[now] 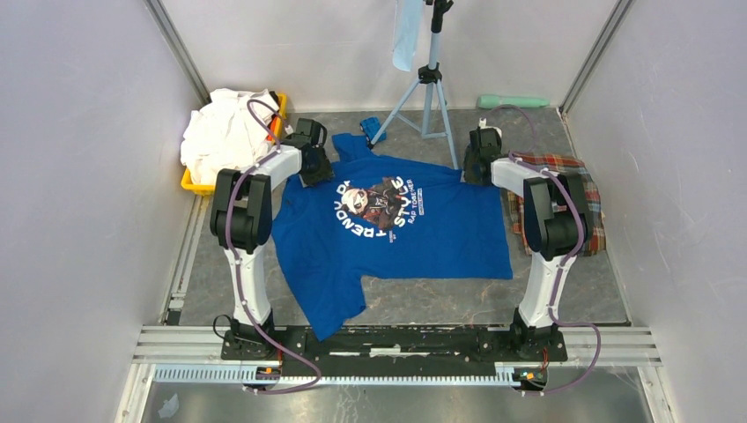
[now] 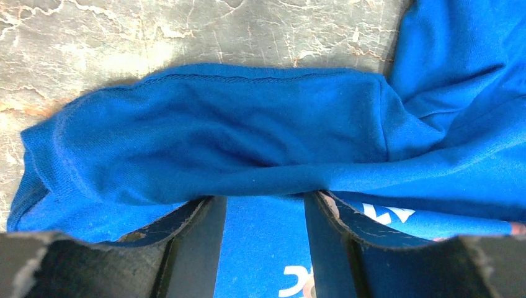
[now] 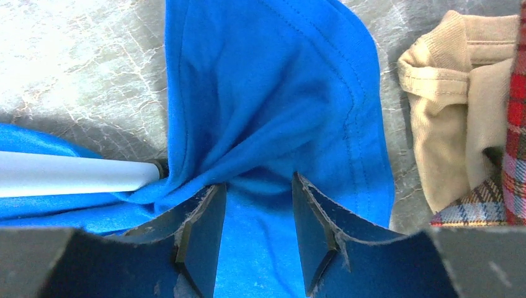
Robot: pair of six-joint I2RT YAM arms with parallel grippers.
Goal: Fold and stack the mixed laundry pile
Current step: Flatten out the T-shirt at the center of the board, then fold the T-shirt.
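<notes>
A grey marbled surface (image 1: 573, 282) carries everything. At its far edge stands a pale tripod (image 1: 429, 92), one leg (image 3: 74, 175) showing in the right wrist view. A pale-blue cloth (image 1: 407, 35) hangs beside its post. Near its feet lies a small bright-blue object (image 1: 370, 125). A yellow bin (image 1: 195, 182) sits far left; a mint-green cylinder (image 1: 513, 101) lies far right.

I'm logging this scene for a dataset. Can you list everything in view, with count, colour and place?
T-shirt: one, royal blue, spread at table centre
White shirts: a heap, far left, in bin
Bin: one, yellow, far left
Plaid cloth: one, red-green, right
Beige garment: one, beside plaid
Tripod: one, grey, far centre
Pale-blue cloth: one, hanging on tripod
Green object: one, far right
Left gripper: black, at sleeve
Right gripper: black, at bottom hem
</notes>
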